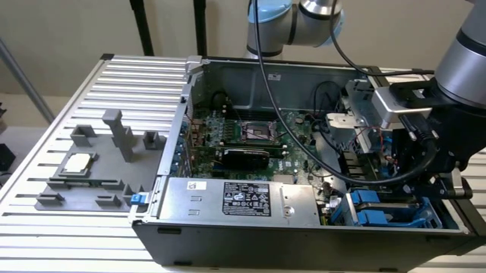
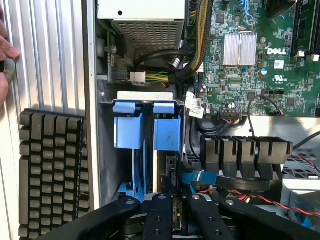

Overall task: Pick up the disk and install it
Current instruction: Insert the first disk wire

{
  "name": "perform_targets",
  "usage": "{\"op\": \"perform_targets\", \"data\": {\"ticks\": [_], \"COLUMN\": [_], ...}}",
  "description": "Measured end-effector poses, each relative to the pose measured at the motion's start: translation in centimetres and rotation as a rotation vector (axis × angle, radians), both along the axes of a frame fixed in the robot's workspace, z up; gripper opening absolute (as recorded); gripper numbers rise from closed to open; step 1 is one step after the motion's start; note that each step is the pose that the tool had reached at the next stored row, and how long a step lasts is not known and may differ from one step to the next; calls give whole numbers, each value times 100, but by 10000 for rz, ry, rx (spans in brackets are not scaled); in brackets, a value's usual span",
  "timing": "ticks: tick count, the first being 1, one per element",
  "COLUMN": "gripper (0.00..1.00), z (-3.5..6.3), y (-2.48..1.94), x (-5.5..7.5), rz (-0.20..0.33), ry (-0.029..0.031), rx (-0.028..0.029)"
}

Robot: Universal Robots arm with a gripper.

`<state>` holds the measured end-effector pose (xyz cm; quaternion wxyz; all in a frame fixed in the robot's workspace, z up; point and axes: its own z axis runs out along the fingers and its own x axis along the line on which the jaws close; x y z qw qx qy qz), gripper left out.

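The disk point(image 2: 167, 150) stands on edge in the drive bay point(image 2: 107, 150) at the corner of the open computer case point(image 1: 304, 239). I see its bright blue carrier tab and, below it, its dark narrow edge running back between my fingers. My gripper point(image 2: 179, 216) reaches down into the bay, its black fingers point(image 2: 159, 220) close together on either side of that edge, shut on the disk. A second blue carrier point(image 2: 127, 131) sits in the slot beside it. In the exterior view the arm's wrist point(image 1: 414, 114) hangs over the blue carriers point(image 1: 372, 207).
The grey power-supply box point(image 1: 235, 196) and cable bundles point(image 2: 195, 55) border the bay, with the motherboard point(image 1: 251, 136) beyond. Red wires point(image 2: 280, 200) and a black finned part point(image 2: 245, 150) lie beside my fingers. A person's hand point(image 2: 4, 50) rests on the ribbed table near a black keyboard.
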<state>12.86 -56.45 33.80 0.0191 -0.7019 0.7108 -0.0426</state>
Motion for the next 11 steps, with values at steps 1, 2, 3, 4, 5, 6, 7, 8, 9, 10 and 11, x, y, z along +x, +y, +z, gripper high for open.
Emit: {"op": "perform_targets", "data": {"ticks": [1,2,3,4,5,6,7,8,9,10,11], "gripper": [17,17,17,17,17,17,17,17,17,17,17], "z": [-2,-1,-2,-5,-10,-14,-18,-23,-30,-33,-35], "y": [0,0,-1,-1,-1,-1,-1,-1,-1,-1,-1], "x": [5,7,7,7,7,7,8,8,8,8,8], "rz": [-5,-15,-25,-31,-34,-38,-40,-43,-45,-48,-50], "ry": [2,2,1,1,1,1,1,1,1,1,1], "rx": [4,-1,-6,-10,-13,-15,-18,-19,-16,-18,-20]}}
